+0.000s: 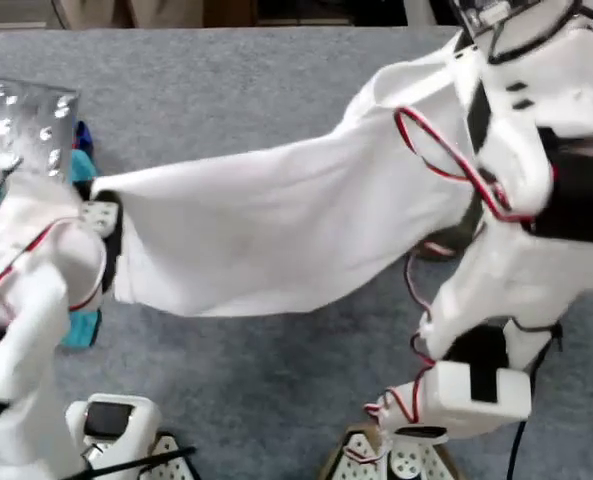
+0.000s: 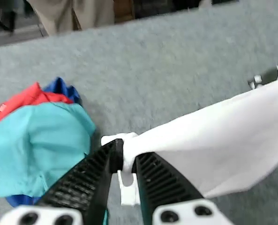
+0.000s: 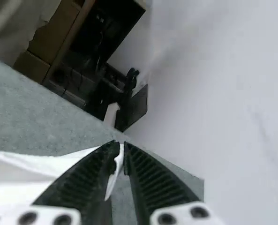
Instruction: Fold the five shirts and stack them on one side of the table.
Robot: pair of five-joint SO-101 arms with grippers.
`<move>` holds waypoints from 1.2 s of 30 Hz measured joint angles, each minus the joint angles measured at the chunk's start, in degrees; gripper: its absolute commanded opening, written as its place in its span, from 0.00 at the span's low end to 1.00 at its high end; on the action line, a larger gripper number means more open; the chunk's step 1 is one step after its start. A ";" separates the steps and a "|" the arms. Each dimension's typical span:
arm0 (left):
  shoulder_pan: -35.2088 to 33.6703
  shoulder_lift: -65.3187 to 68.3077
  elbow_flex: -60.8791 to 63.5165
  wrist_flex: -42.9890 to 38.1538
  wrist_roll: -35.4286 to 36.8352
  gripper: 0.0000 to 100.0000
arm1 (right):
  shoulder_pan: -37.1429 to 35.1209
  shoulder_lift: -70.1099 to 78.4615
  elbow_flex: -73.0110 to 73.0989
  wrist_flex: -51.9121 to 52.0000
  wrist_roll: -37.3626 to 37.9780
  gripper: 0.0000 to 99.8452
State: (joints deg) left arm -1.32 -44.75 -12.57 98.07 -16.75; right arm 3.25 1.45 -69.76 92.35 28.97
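Observation:
A white shirt [image 1: 276, 225] hangs stretched above the grey table [image 1: 256, 400] between my two grippers. My left gripper [image 2: 127, 159] is shut on one end of it, the cloth bunched between its black fingers [image 2: 150, 176]; in the high view that gripper [image 1: 109, 240] is at the left. My right gripper [image 3: 120, 158] is shut on the thin edge of the white shirt [image 3: 31, 166], high at the far right of the table. A pile of teal, red and blue shirts [image 2: 35, 136] lies on the table at the left, just under my left arm [image 1: 36, 300].
Both arm bases [image 1: 116, 430] [image 1: 396, 455] stand at the near edge. A shiny metal plate [image 1: 31, 125] shows at the far left. Dark furniture [image 3: 101, 70] stands beyond the table's far edge. Bare grey surface lies under and in front of the shirt.

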 measured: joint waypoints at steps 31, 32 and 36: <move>-3.78 -27.08 5.71 2.11 7.03 0.02 | 0.00 -21.71 -14.24 -18.02 -2.73 0.00; -3.78 -28.75 7.30 2.11 7.03 0.02 | 0.00 -21.71 -13.80 -18.02 -2.73 0.00; -3.78 -33.58 12.75 2.11 7.21 0.02 | -0.09 -21.80 -10.20 -17.85 -2.73 0.00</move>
State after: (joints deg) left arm -5.10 -78.33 0.18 100.18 -9.54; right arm 3.16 -20.35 -79.96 74.51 26.24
